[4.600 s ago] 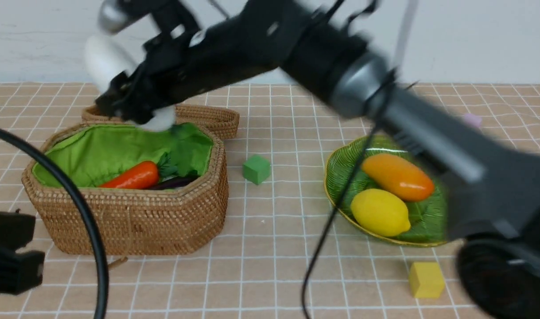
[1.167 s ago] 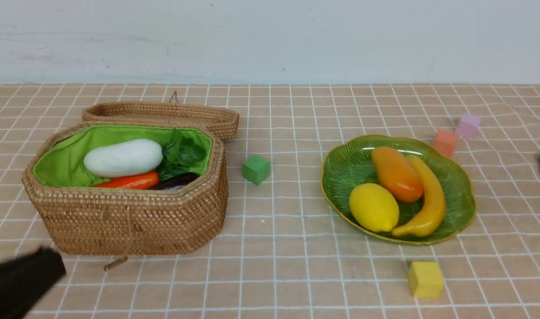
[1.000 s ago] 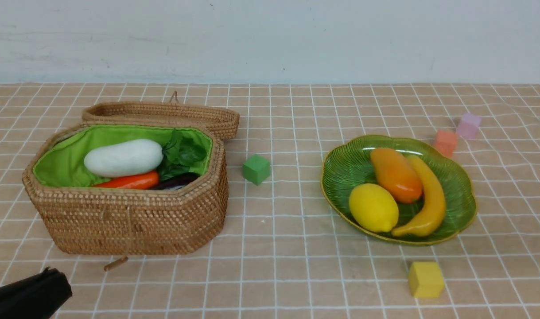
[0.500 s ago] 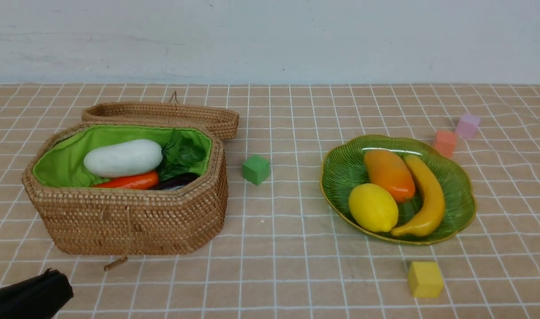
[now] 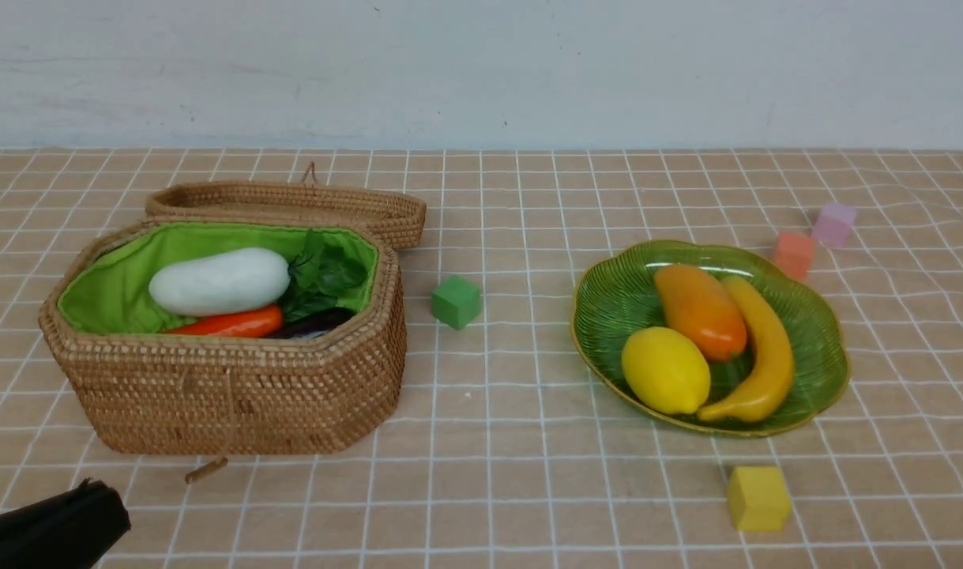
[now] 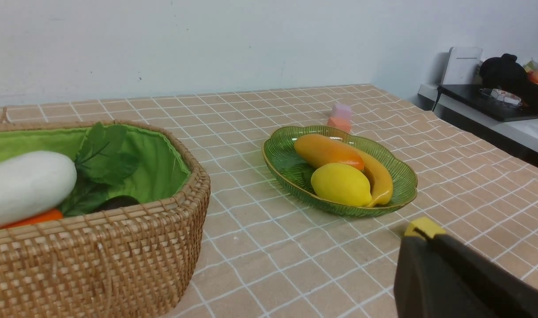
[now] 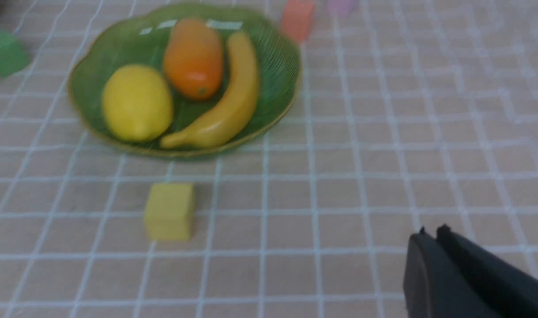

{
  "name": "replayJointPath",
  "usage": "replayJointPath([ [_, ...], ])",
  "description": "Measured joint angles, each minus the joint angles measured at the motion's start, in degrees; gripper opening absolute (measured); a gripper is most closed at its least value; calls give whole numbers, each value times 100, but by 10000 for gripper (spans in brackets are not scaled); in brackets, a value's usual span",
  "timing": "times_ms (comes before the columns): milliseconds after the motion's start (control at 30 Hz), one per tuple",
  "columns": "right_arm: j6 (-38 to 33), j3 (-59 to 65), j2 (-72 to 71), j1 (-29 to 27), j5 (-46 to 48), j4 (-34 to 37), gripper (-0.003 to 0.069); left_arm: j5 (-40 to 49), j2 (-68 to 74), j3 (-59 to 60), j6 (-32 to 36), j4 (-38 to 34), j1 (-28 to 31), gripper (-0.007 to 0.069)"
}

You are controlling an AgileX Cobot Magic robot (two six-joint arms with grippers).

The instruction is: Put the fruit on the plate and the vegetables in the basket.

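The wicker basket (image 5: pixel 228 395) stands on the left with its lid folded back. Inside lie the white radish (image 5: pixel 220 280), the orange carrot (image 5: pixel 240 322) and the dark eggplant (image 5: pixel 317 322), among green leaves. On the green plate (image 5: pixel 611 296) to the right rest the lemon (image 5: pixel 665 370), the mango (image 5: pixel 701 310) and the banana (image 5: pixel 761 352). My left gripper (image 5: pixel 94 506) sits low at the front left corner, shut and holding nothing; its tip (image 6: pixel 416 232) hides part of a yellow cube. My right gripper (image 7: pixel 432 232) is shut and holds nothing, short of the plate (image 7: pixel 92 66), out of the front view.
Foam cubes lie about the checked cloth: green (image 5: pixel 456 301) between basket and plate, yellow (image 5: pixel 757 498) in front of the plate, orange (image 5: pixel 793 253) and pink (image 5: pixel 834 224) behind it. A side table with clutter (image 6: pixel 502 88) stands beyond the right edge.
The right arm, earlier over the basket with the radish, has drawn back out of the front view. Radish now lies in the basket, banana on the plate. The mango rocked slightly.
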Motion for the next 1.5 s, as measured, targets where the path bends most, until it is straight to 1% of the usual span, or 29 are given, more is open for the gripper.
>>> replayJointPath([
  [100,-67,395,-308,0,-572,-388,43,1,0,0,0,0,0,-13],
  [200,-74,574,-402,0,-626,-462,46,-5,0,0,0,0,0,-13],
  [300,168,669,-456,0,-700,-102,37,-5,0,0,0,0,0,-13],
  [333,168,681,-456,-5,-716,-102,34,-5,0,0,0,0,0,-13],
  [367,337,827,-532,-60,-871,193,15,-5,0,0,0,0,0,-13],
  [433,418,1018,-601,-126,-955,364,1,-5,0,0,0,0,0,-13],
  [500,476,1554,-801,-275,-1187,589,-8,-5,0,0,0,0,0,-13],
  [633,493,2447,-1029,-293,-1680,733,-8,-16,-5,0,-1,0,0,-10],
  [767,500,2553,-1032,-293,-1863,796,-8,-12,-5,0,-1,2,0,-6],
  [1500,644,2557,-1032,-293,-1878,814,-3,-12,-10,0,-6,2,0,13],
])
